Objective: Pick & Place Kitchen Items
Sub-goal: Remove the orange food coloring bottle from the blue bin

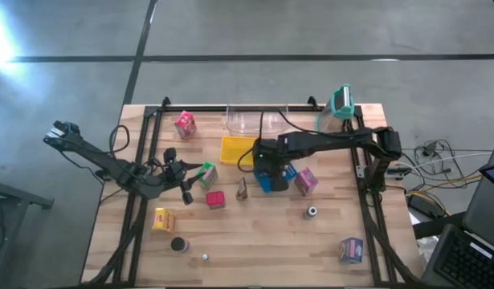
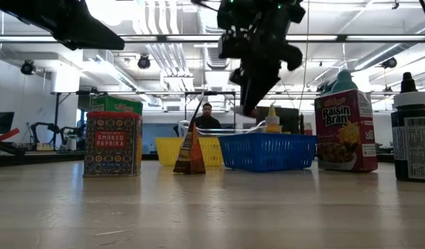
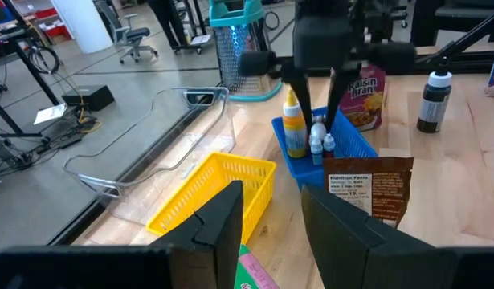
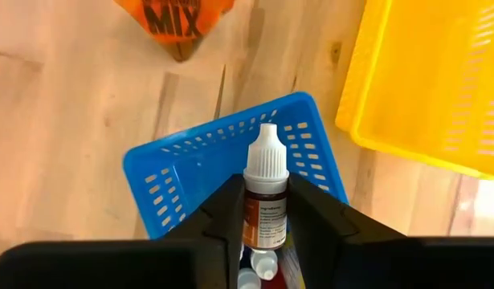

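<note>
A small dropper bottle (image 4: 265,197) is pinched by the right gripper (image 4: 265,217) above the blue basket (image 4: 170,172). "Raisin Bran" (image 2: 345,128) is read in the low and left wrist views, "Smoked Paprika" (image 2: 111,145) in the low view only. The left gripper (image 3: 271,221), narrowly parted, holds nothing beside the green carton (image 1: 206,173).

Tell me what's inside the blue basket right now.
In the blue basket stand a yellow bottle and small white-capped dropper bottles. The right gripper holds another dropper bottle above it. Part of the basket floor is hidden by its walls and the gripper.
</note>
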`<state>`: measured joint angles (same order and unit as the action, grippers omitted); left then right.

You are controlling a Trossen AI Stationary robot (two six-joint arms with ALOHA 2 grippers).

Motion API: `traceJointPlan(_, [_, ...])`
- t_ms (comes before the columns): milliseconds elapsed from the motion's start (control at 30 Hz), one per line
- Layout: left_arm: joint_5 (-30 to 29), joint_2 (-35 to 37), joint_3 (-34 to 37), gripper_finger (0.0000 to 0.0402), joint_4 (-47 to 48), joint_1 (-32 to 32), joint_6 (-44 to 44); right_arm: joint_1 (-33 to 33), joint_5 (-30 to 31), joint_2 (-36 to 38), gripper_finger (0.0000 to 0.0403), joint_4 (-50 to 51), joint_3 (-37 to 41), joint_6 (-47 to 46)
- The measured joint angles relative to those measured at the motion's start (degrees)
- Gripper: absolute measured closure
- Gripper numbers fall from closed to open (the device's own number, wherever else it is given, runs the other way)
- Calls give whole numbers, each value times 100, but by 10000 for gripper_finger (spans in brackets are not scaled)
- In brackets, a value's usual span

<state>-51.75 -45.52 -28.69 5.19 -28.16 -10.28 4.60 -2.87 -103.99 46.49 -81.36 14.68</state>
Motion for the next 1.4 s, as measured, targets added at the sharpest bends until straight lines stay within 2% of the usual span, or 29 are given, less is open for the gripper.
traceJointPlan(133, [0, -2, 0, 266, 0, 2, 0, -64, 0, 189, 318, 6, 0, -77])
traceJointPlan(367, [0, -2, 0, 266, 0, 2, 0, -245, -13, 517, 333, -47, 0, -153])
traceJointPlan(600, [1, -2, 0, 266, 0, 2, 0, -458, -22, 705, 316, -148, 0, -465])
traceJointPlan(833, [0, -2, 0, 266, 0, 2, 0, -862, -22, 794, 333, -376, 4, -697])
traceJointPlan(1167, [0, -2, 0, 266, 2, 2, 0, -1669, -12, 941, 320, -668, 15, -1329])
traceJointPlan(1400, [2, -2, 0, 266, 0, 2, 0, -2327, 611, 943, 332, -767, 75, -1727])
